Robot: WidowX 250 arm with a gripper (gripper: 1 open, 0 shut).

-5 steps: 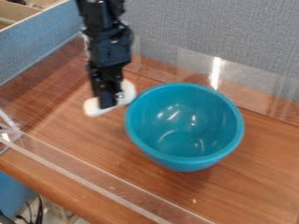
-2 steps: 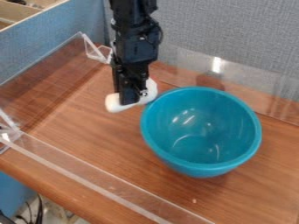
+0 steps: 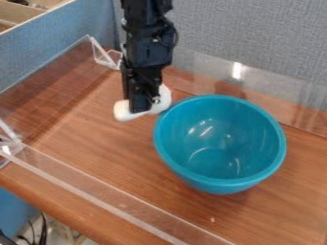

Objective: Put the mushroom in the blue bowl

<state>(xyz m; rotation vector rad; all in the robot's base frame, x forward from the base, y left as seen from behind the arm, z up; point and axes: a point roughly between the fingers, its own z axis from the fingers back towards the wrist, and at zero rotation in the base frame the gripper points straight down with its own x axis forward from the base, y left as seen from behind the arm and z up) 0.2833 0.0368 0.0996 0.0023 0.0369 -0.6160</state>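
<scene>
Wood-grain brown table (image 3: 76,144) carries everything you see, fenced by clear plastic walls. On it sits the large, glossy teal-blue plastic bowl (image 3: 220,142), empty, its mouth up. Your black gripper (image 3: 138,103) points straight down just left of the bowl's rim, jaws clamped on the small cream-white mushroom (image 3: 133,108), which sits low near the wood. Your coming move likely turns on this: the bowl lies to the mushroom's right, rim higher.
</scene>
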